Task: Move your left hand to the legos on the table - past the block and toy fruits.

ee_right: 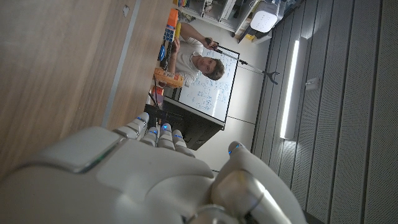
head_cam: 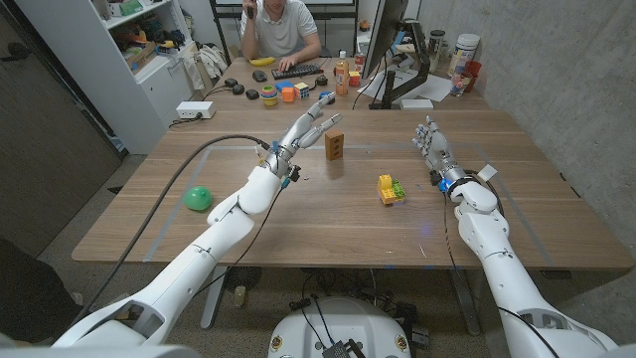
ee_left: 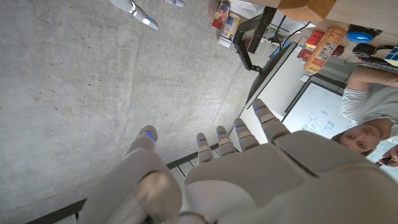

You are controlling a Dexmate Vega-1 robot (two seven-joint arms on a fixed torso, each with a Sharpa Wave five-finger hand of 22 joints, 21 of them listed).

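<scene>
The legos point(head_cam: 390, 189), a small yellow and green cluster, lie on the wooden table point(head_cam: 328, 224) right of centre. A brown wooden block point(head_cam: 335, 145) stands upright farther back, and a green toy fruit point(head_cam: 198, 198) sits near the left edge. My left hand point(head_cam: 310, 121) is raised with its fingers spread, holding nothing, just left of the block and well back-left of the legos. In the left wrist view, my left hand point(ee_left: 242, 174) points at a concrete wall. My right hand point(head_cam: 432, 144) stands open to the right of the legos, fingers forward; the right wrist view shows it point(ee_right: 149, 180) over the table.
A black cable point(head_cam: 204, 149) runs across the table's left part. Behind the table, a person point(head_cam: 280, 30) sits at a desk with a keyboard point(head_cam: 298, 72), small toys point(head_cam: 283, 92), a bottle point(head_cam: 342, 75) and a monitor stand point(head_cam: 397, 94). Shelves point(head_cam: 139, 40) stand at back left.
</scene>
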